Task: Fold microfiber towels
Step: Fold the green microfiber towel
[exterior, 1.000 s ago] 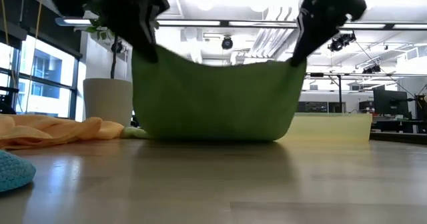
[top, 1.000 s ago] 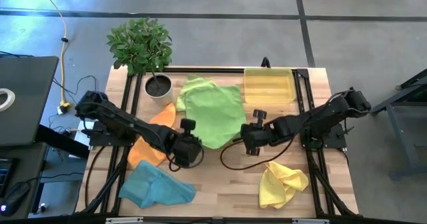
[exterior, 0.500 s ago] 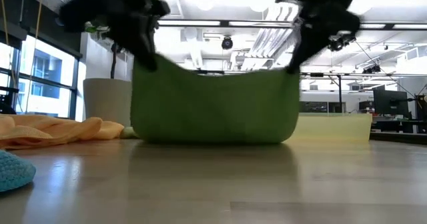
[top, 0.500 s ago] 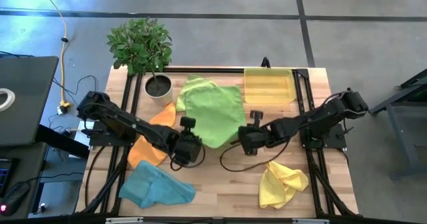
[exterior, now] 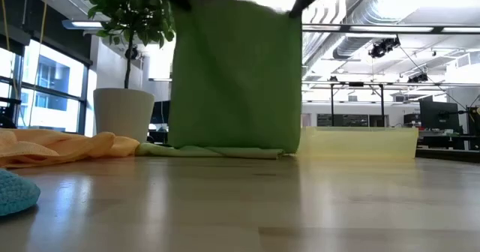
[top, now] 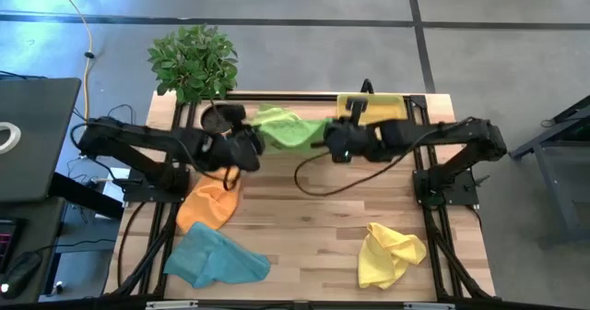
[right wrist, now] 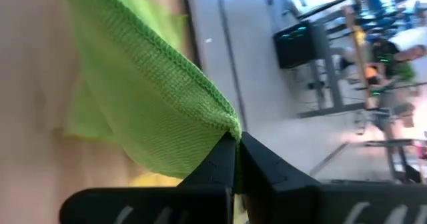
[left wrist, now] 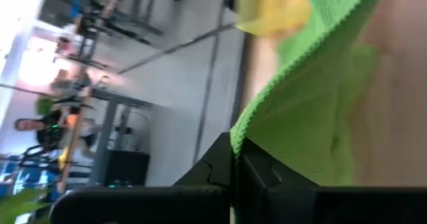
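Left gripper (top: 249, 149) and right gripper (top: 334, 144) are each pinching a corner of the lime green towel (exterior: 236, 76). It is hanging over the table's (top: 304, 222) far side, lower edge touching the wood

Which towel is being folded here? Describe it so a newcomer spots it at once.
Look at the table's far edge, between the potted plant and the translucent yellow tray. The lime green microfiber towel hangs there, the only cloth lifted, pinched by left gripper and right gripper.

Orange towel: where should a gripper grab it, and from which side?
Judging by the high view, take the orange towel at its free edge toward the table's middle, coming from above. It lies crumpled and flat on the table, partly under the left arm, so that bare edge looks easiest to pinch.
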